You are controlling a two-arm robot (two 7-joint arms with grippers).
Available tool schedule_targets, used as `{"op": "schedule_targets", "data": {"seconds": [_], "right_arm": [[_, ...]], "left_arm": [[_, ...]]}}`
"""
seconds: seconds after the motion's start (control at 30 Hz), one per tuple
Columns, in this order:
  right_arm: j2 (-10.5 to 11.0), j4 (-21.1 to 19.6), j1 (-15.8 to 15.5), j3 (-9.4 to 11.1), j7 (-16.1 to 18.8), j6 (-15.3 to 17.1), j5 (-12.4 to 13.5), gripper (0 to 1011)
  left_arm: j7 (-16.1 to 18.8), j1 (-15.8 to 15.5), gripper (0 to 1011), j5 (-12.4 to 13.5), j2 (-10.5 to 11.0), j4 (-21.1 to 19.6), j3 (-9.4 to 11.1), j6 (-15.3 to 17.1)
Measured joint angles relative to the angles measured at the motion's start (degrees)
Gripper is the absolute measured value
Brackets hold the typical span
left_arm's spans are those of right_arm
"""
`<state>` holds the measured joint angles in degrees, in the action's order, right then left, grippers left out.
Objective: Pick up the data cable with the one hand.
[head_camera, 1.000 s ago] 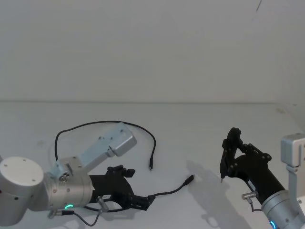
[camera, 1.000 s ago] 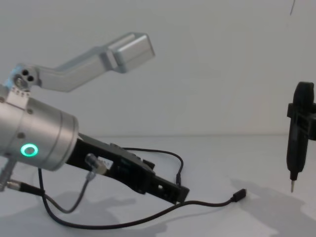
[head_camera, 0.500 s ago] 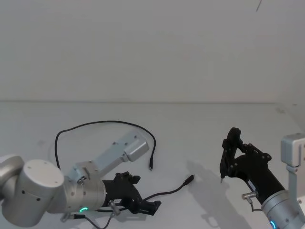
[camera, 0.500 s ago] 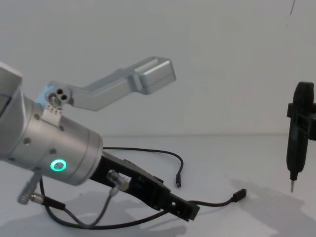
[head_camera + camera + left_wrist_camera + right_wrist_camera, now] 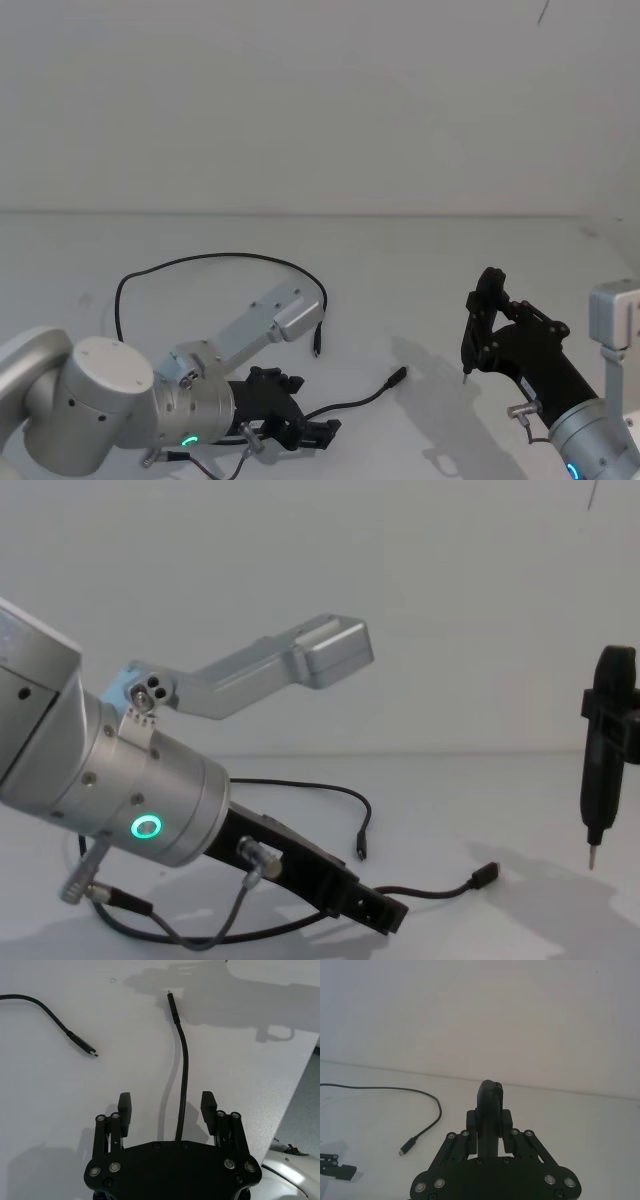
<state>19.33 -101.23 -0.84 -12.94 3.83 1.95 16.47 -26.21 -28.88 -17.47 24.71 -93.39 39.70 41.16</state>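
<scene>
The data cable (image 5: pixel 215 256) lies on the white table as a wide black loop. One plug (image 5: pixel 316 350) rests inside the loop's right side, and the other plug (image 5: pixel 398 377) points toward the right arm. My left gripper (image 5: pixel 312 432) sits low over the stretch leading to that second plug. In the left wrist view the left gripper (image 5: pixel 166 1107) is open, and the cable (image 5: pixel 183 1085) runs between its fingers, touching neither. My right gripper (image 5: pixel 489 1122) hangs at the right, shut on a black pen-shaped tool (image 5: pixel 600 760) with its tip pointing down.
The table's edge (image 5: pixel 306 1067) runs close beside the left gripper in the left wrist view. The left arm's silver bracket (image 5: pixel 285 312) reaches over the inside of the cable loop. A plain white wall rises behind the table.
My left arm has swung rightward and lower, carrying its gripper along the cable toward the near plug. The cable and the right arm have stayed where they were.
</scene>
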Motion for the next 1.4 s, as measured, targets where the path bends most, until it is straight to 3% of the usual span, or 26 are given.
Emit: {"op": "schedule_targets", "data": {"seconds": [0.43, 0.7, 0.9, 1.23, 1.4], "right_arm": [[0.0, 0.0, 0.0, 0.0, 0.0, 0.0, 0.0, 279], [0.0, 0.0, 0.0, 0.0, 0.0, 0.0, 0.0, 279], [0.0, 0.0, 0.0, 0.0, 0.0, 0.0, 0.0, 279], [0.0, -0.2, 0.0, 0.3, 0.5, 0.1, 0.4, 279], [0.3, -1.1, 0.2, 1.1, 2.4, 0.6, 2.3, 279]], "left_arm": [[0.3, -0.2, 483, 0.3, -0.6, 0.5, 0.3, 0.3], [0.4, -0.2, 176, 0.4, -0.7, 0.7, 0.3, 0.4], [0.4, -0.2, 42, 0.5, -0.8, 0.7, 0.3, 0.4], [-0.1, -0.3, 36, 1.9, -0.6, 0.5, 1.1, -2.7], [-0.7, -0.3, 36, 2.5, -0.1, 0.2, 1.3, -5.1]]}}
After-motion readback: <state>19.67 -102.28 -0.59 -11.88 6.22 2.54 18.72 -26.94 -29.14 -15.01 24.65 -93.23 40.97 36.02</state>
